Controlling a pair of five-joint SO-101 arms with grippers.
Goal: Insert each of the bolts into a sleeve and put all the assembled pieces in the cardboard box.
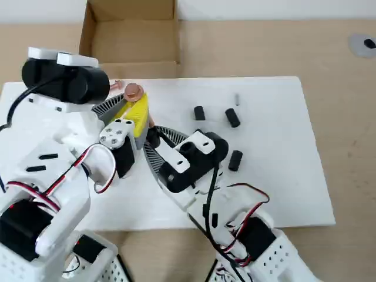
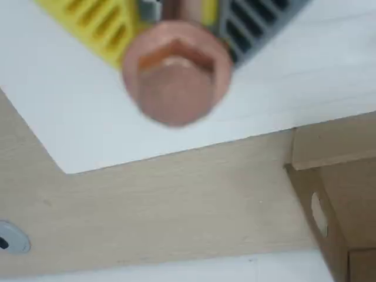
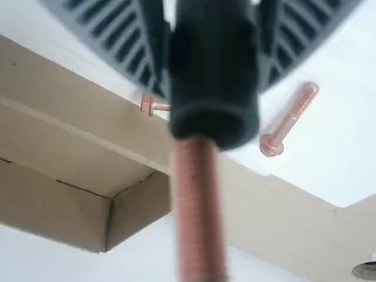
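Shank of bolt point(image 3: 197, 205) at mouth of black sleeve point(image 3: 214, 70).

You have one copper-coloured metal bolt point(image 2: 176, 79) with a flanged hex head held up at centre left of the high view, head toward the box. In the right wrist view its threaded shank meets the mouth of a short black cylindrical sleeve point(image 3: 214, 70), also held up; you cannot tell how far it has entered. Right of centre in the high view lie a second black sleeve point(image 1: 199, 113), a third black sleeve point(image 1: 232, 117) near it, and a fourth black sleeve point(image 1: 235, 160) lower, all apart. A spare copper bolt point(image 3: 288, 120) lies flat near the box; a second spare bolt point(image 3: 154, 106) is partly hidden. The open brown cardboard box point(image 1: 132, 41) sits at upper left.
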